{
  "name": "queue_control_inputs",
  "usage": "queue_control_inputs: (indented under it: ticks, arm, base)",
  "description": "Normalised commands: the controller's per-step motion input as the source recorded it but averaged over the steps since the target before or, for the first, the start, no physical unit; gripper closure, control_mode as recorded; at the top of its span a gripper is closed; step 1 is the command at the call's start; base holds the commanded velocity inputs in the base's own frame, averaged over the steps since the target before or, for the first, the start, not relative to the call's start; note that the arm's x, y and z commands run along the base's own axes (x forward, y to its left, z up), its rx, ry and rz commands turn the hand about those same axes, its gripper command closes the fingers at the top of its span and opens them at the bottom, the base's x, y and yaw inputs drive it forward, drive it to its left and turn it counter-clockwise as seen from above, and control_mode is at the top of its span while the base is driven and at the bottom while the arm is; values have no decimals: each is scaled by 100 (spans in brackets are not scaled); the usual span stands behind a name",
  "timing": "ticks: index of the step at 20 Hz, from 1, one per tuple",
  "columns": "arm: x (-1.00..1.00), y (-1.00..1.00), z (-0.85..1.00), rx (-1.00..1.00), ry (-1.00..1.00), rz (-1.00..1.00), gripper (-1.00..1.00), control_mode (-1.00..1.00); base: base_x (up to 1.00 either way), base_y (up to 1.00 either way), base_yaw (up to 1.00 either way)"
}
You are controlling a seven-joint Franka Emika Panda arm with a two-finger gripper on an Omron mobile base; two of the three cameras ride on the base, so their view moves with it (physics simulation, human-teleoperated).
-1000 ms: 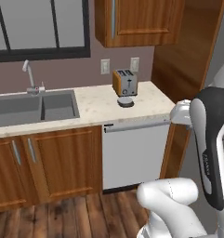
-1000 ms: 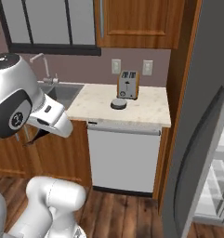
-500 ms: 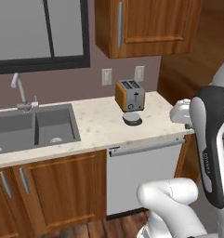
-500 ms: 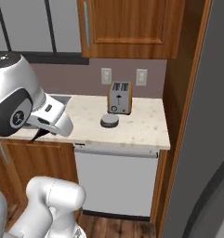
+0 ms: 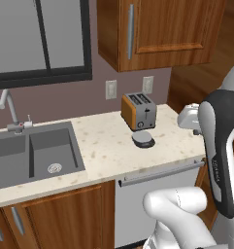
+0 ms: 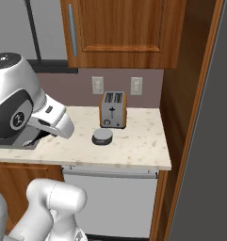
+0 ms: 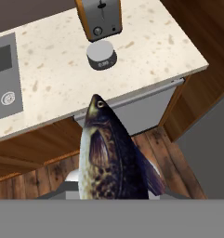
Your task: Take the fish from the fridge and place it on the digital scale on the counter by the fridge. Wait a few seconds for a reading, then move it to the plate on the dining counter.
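Fish (image 7: 111, 153) sits lower centre of hand view, head up, w/ the hand clamped narrow on its rear body; fingertips hidden. Digital scale (image 7: 101, 54) upper centre on table (image 7: 146, 56), just before toaster (image 7: 98, 16). Prob. light, slick, a bit floppy; keep mid-body grip.
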Motion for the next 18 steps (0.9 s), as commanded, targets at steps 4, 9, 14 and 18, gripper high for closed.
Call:
queue_control_inputs:
  ticks: [4, 9, 14, 18]
  arm:
    - [0, 0, 0, 0, 0, 0, 100, 100]
    - [43, 0, -15, 0, 0, -1, 100, -100]
    - [53, 0, -35, 0, 0, 2, 100, -100]
    - [53, 0, -51, -3, 0, 11, 100, -100]
  base:
    - [54, 0, -9]
    - [11, 0, -1]
    - [0, 0, 0]
    - [0, 0, 0]
